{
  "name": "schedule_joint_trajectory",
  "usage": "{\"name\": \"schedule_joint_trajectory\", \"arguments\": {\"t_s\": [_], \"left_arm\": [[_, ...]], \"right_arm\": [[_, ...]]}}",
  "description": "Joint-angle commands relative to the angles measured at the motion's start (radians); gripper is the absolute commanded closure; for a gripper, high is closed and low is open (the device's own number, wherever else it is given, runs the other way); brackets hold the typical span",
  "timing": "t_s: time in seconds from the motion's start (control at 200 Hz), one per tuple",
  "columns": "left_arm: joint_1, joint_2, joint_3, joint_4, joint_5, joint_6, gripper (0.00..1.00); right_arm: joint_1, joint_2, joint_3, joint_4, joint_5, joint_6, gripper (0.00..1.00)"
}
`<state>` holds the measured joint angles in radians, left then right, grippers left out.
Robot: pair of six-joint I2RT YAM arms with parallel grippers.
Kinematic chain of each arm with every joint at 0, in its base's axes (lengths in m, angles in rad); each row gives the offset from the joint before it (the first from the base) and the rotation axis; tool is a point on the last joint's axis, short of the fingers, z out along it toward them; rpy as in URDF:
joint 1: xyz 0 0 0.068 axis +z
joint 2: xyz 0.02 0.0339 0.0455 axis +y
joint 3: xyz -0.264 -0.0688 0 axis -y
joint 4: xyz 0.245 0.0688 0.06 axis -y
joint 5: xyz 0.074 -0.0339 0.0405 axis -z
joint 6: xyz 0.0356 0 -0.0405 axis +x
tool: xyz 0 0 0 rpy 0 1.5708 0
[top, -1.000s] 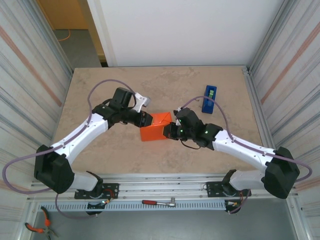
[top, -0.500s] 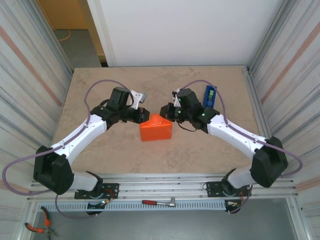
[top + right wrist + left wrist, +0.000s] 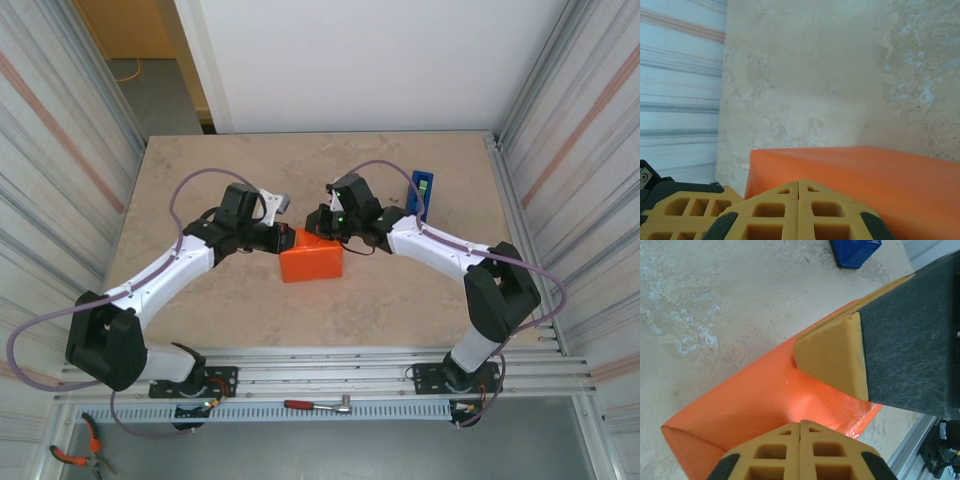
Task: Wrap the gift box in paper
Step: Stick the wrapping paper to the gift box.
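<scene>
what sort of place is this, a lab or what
Likely a robot lab cell: left arm and right arm bolted to a rail at the table edge, corrugated panels on both sides, a ratchet and pliers below the rail.

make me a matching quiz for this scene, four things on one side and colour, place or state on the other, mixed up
Things:
1. paper
2. tape dispenser
3. left pincer
4. ratchet

Descriptions:
a. blue, at the far right of the table
b. red handle, lying on the slotted rail in front of the arms
c. orange, folded into a parcel mid-table
d. shut, at the left end of the orange parcel

Pairs: 1-c, 2-a, 3-d, 4-b
</scene>
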<state>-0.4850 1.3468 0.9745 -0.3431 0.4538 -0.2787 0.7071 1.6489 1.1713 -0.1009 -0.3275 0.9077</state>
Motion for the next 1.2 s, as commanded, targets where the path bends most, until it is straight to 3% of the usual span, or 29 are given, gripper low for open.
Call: {"name": "schedule_joint_trajectory", "arguments": {"t_s": [0.0, 0.296, 0.496, 0.591, 0.882, 1.198], "left_arm": [[0.008, -0.028, -0.024, -0.01, -0.009, -0.001, 0.96], [0.008, -0.029, 0.033, -0.022, 0.001, -0.009, 0.95], [0.007, -0.021, 0.094, -0.028, 0.011, -0.019, 0.76], [0.007, -0.018, 0.114, -0.035, 0.011, -0.015, 0.74], [0.008, 0.002, 0.105, -0.021, 0.022, -0.023, 0.77], [-0.004, 0.01, 0.046, 0.004, 0.017, -0.031, 0.77]], "right_arm": [[0.01, -0.005, -0.048, 0.0, -0.012, 0.011, 1.0], [0.025, -0.158, -0.072, -0.015, 0.007, -0.039, 1.0], [0.081, -0.258, -0.142, -0.071, 0.073, -0.06, 1.0], [0.112, -0.294, -0.189, -0.091, 0.121, -0.059, 1.0], [0.168, -0.29, -0.286, -0.016, 0.193, -0.004, 1.0], [0.2, -0.233, -0.335, 0.207, 0.288, 0.013, 1.0]]}}
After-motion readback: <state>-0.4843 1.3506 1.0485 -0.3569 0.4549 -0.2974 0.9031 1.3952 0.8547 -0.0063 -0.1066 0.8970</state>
